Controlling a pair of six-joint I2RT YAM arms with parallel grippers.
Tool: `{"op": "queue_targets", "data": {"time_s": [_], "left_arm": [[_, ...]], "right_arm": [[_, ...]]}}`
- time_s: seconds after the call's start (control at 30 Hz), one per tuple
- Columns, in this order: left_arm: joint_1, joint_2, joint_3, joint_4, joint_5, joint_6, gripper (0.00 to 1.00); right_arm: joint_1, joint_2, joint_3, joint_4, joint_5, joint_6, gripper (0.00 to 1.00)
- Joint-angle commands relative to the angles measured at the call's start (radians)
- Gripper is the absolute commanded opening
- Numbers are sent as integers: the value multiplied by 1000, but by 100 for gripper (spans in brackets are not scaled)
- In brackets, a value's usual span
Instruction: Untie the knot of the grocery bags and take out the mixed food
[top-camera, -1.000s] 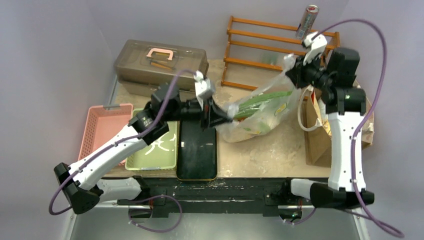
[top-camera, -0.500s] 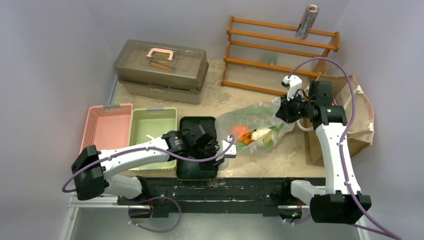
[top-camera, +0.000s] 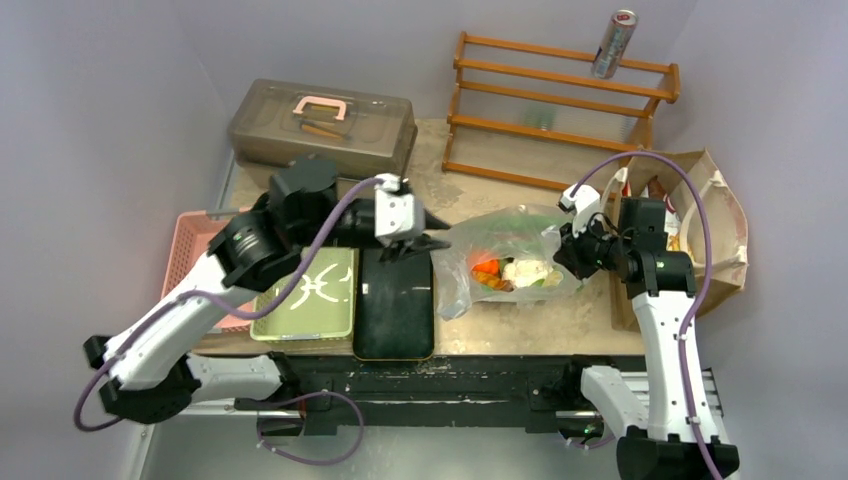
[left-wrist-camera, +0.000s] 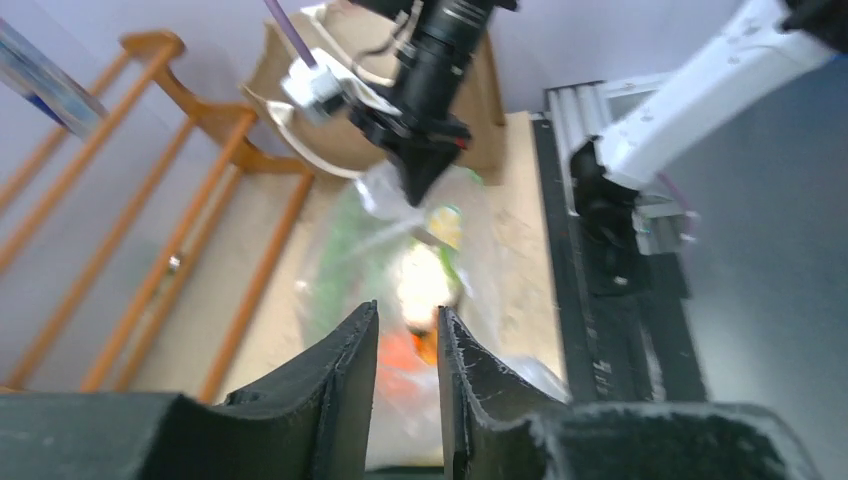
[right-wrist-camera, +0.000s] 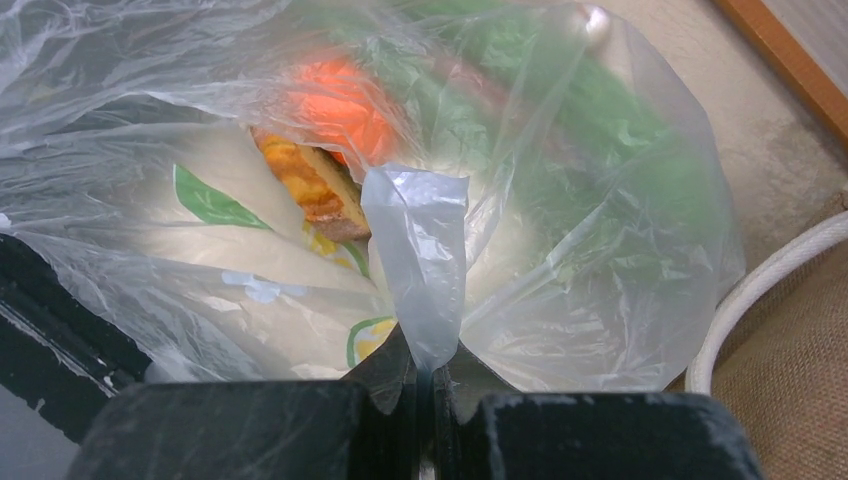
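The transparent plastic bag (top-camera: 505, 255) lies on the table, right of centre. Through it I see an orange piece (top-camera: 487, 268), a white cauliflower (top-camera: 526, 270) and green pieces; the right wrist view shows a toast slice (right-wrist-camera: 310, 185), something orange (right-wrist-camera: 340, 100) and greens. My right gripper (top-camera: 562, 243) is shut on a twisted flap of the bag (right-wrist-camera: 420, 260) at its right end. My left gripper (top-camera: 428, 232) is open and empty, just left of the bag; in its own view (left-wrist-camera: 407, 320) the bag lies beyond the fingertips. The brown woven bag (top-camera: 705, 235) lies at the far right.
A black tray (top-camera: 395, 310), a green tray (top-camera: 310, 300) and a pink basket (top-camera: 195, 250) line the front left. The grey-brown lidded case (top-camera: 322, 125) is at the back left. A wooden rack (top-camera: 555, 110) with a silver can (top-camera: 613, 42) on it stands at the back.
The bag, held up stretched between both grippers a second ago, now lies on the table. The right gripper came down with its end. The left gripper let go and is still at the bag's left.
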Motion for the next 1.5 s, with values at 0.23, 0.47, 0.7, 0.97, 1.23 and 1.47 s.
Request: {"op": "queue_targets", "data": {"time_s": [0.23,0.47,0.7,0.97,1.23,1.47], "left_arm": [[-159,552,82,167,-289,311,20],[-248,579,-194,226,-296,466,21],[-315,556,-315,275,-338,433,36],[-178,460,-248,413,-233,294,33],[-153,576,-150,316,-150,469,43],[-154,680,-118,299,-187,500,48]], "right_arm": [[-6,9,51,16,-32,25,0],[-6,24,31,27,-12,44,0],[-6,36,16,-71,5,-102,0],[-5,-2,-11,-135,39,-235,0],[-5,14,-7,-148,48,-236,0],[-5,12,-5,-152,56,-236,0]]}}
